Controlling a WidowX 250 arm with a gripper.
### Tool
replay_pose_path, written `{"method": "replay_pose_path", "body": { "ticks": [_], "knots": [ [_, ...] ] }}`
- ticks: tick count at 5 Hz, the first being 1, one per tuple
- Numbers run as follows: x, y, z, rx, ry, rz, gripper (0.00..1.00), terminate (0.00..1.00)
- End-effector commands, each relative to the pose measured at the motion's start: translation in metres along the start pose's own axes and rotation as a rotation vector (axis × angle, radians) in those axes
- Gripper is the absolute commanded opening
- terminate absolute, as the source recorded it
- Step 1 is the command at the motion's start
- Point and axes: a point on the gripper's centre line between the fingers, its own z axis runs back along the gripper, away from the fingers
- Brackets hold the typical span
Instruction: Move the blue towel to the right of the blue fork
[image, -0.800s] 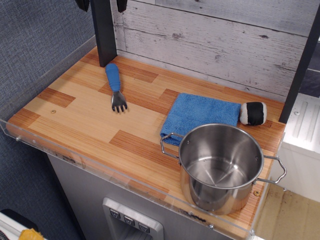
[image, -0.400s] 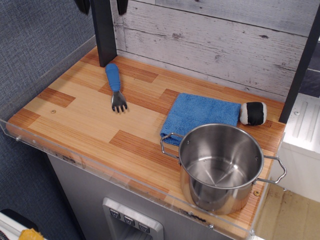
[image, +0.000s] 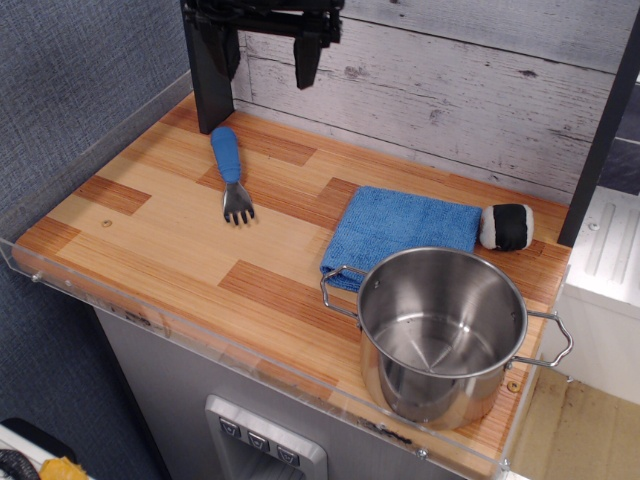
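The blue towel (image: 400, 233) lies folded flat on the wooden counter, right of centre, its near edge partly hidden behind the steel pot (image: 442, 335). The blue fork (image: 231, 172) lies at the back left, handle toward the wall, dark tines toward the front. My gripper (image: 262, 62) hangs at the top of the view, above the fork's far end and well left of the towel. Its two black fingers (image: 307, 60) are spread wide apart and hold nothing.
A black-and-white sushi-like toy (image: 507, 227) lies right of the towel by the wall. A black post (image: 207, 80) stands at the back left. A clear plastic rim (image: 250, 352) edges the counter's front and left. Bare wood lies between fork and towel.
My gripper has come down and to the right into view; earlier only its fingertips showed at the top edge. Towel, fork and pot have not moved.
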Motion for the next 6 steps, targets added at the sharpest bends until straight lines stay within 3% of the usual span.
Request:
{"method": "replay_pose_path", "body": {
  "ticks": [1, 4, 5, 6],
  "knots": [
    [-0.030, -0.026, 0.017, -0.065, -0.037, -0.089, 1.00, 0.00],
    [-0.072, -0.099, 0.008, -0.114, -0.032, -0.272, 1.00, 0.00],
    [-0.078, -0.106, 0.000, -0.112, -0.034, -0.276, 1.00, 0.00],
    [-0.069, -0.106, -0.015, -0.094, -0.028, -0.258, 1.00, 0.00]
  ]
}}
